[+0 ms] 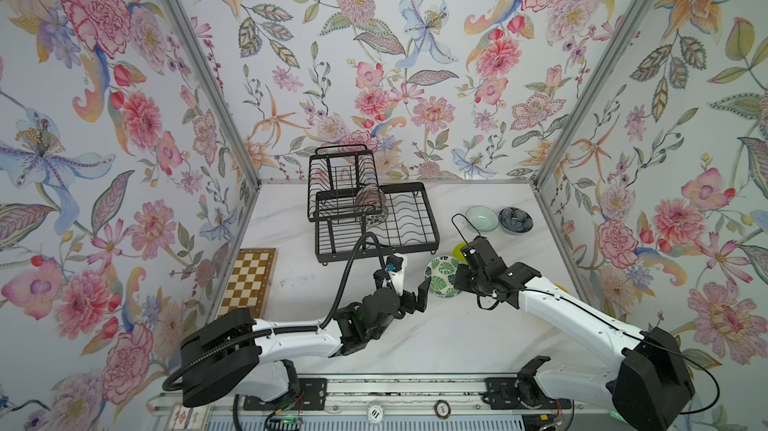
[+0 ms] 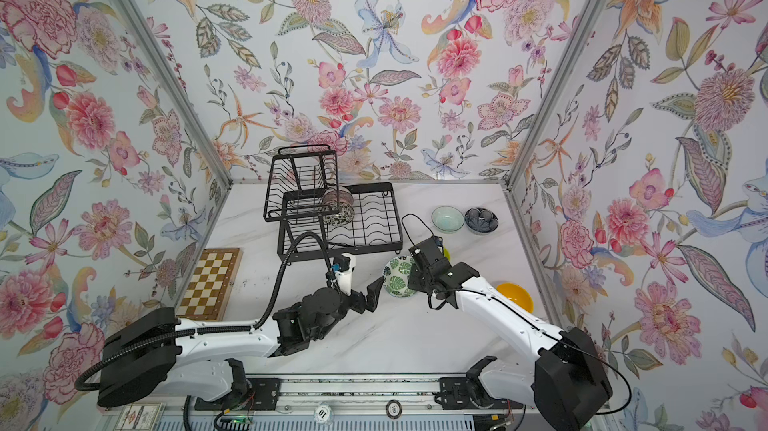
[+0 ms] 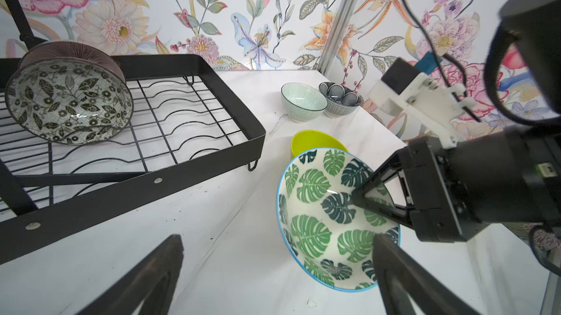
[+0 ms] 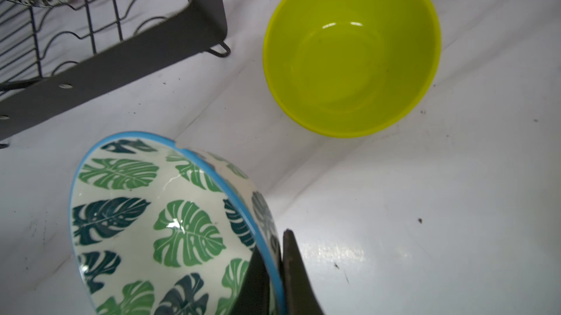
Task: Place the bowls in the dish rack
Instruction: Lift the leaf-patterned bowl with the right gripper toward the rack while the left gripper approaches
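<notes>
One dish rack (image 1: 409, 217) of black metal wire with a flat band rim is standing in two tiers at the back of the white marble-look tabletop (image 1: 415, 337). Its slotted lower tray is holding two bowls on edge, close against each other: the pink ribbed bowl (image 3: 69, 51) behind, and the black-and-white patterned bowl (image 3: 69, 104) in front, showing its glossy leaf-and-flower inside. Seven small round bowls are showing in all. Two are in the rack, one is in a grip and four are sitting upright on the tabletop. The right gripper (image 4: 279, 255) is clamping the blue-edged rim of the green-leaf bowl (image 4: 151, 222), one finger inside and one outside. That bowl is tilting steeply just right of the rack's front corner; whether it is touching the tabletop cannot be told. The smooth lime green bowl (image 4: 352, 55) is sitting just behind it. The pale celadon bowl (image 1: 482, 218) and the dark blue patterned bowl (image 1: 515, 219) are sitting side by side further back. The orange-yellow bowl (image 2: 517, 296) is lying half hidden by the right arm. The left gripper (image 3: 277, 237) is hovering beside the leaf bowl, its fingers spread wide and holding nothing. One brown-and-cream chessboard (image 1: 249, 279) is lying at the left.
</notes>
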Motion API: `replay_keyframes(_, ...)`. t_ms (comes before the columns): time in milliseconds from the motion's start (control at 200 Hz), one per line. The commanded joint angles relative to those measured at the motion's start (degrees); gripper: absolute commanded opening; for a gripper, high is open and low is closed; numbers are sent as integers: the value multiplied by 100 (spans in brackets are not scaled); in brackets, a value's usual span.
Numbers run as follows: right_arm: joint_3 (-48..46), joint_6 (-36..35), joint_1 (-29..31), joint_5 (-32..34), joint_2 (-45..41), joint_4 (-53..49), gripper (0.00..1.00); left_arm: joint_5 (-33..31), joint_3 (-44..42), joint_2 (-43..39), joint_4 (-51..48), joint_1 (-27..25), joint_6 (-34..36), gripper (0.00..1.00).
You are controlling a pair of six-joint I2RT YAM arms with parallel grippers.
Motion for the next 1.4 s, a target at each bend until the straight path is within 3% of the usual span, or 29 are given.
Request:
replay_keyframes(0, 461, -189, 8, 301, -83, 587, 0, 281, 512, -153, -768, 257, -123, 99)
replay_keyframes(100, 768, -360, 9, 397, 20, 903, 0, 398, 811, -129, -1002, 433, -145, 97)
replay_keyframes(175, 893, -481, 19, 406, 31, 1212, 0, 672, 1025, -69, -1206, 707, -578, 96)
replay_keyframes(265, 969, -623, 12, 401, 14, 1568, 0, 1187, 1272, 53, -1280, 1029, -1024, 89)
replay_keyframes(410, 1074, -785, -27, 375, 36, 2013, 0, 1295, 1729, 311, -1315, 1134, -1107, 79)
replay_keyframes(621, 924, -832, -112, 163, -56, 2835, 0, 1812, 2477, 983, -1403, 1391, -1507, 60)
replay_keyframes(996, 760, -845, -306, -63, -94, 3415, 3, 2026, 3233, 1703, -1316, 1609, -1531, 10)
replay_keyframes(1081, 692, -793, -389, -121, -70, 3458, 7, 2005, 3316, 1777, -1324, 1624, -1499, 0)
replay_keyframes(1176, 614, -661, -530, -232, -65, 3502, 17, 2041, 3363, 1815, -1325, 1641, -1496, 0)
replay_keyframes(1391, 601, -339, -745, -464, -303, 3292, 58, 1641, 3585, 1879, -1384, 1655, -1153, 0)
